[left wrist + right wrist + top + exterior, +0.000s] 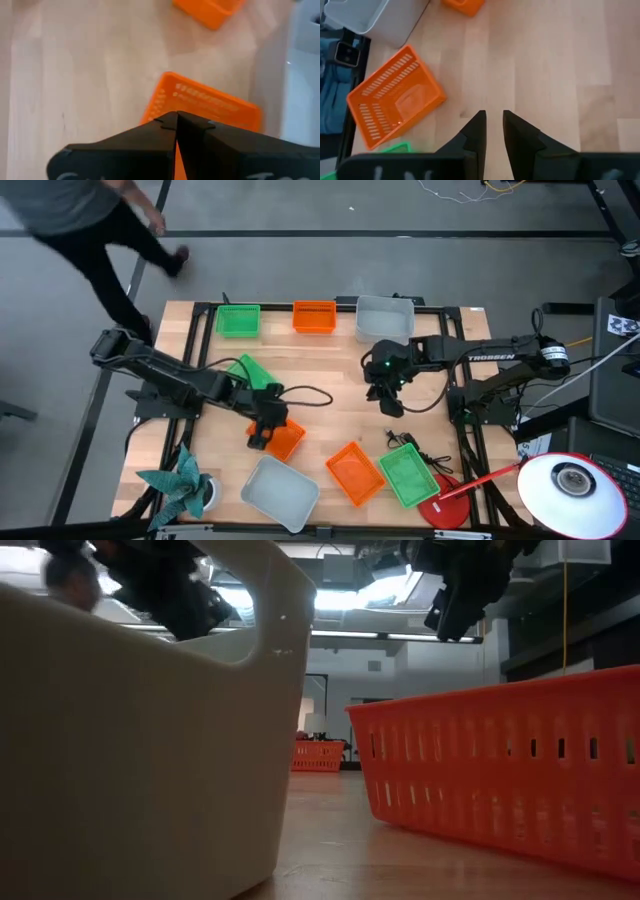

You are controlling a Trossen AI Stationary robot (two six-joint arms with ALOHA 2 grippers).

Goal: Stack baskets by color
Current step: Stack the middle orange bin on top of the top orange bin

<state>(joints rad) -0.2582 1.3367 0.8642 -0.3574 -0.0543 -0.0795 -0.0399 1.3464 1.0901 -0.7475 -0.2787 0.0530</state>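
Here left end effector [262,435] is empty above orange basket [284,439]

Bare wood [330,415] between scattered baskets [355,473]

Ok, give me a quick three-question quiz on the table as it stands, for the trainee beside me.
1. True or false: the right pincer holds a basket.
2. What colour is the basket at the left pincer?
3. The back row, from the left arm's side to the right arm's: A) green, orange, grey; B) grey, green, orange; C) orange, grey, green?
Key: 1 false, it is empty above the table. 2 orange. 3 A: green basket, orange basket, grey basket.
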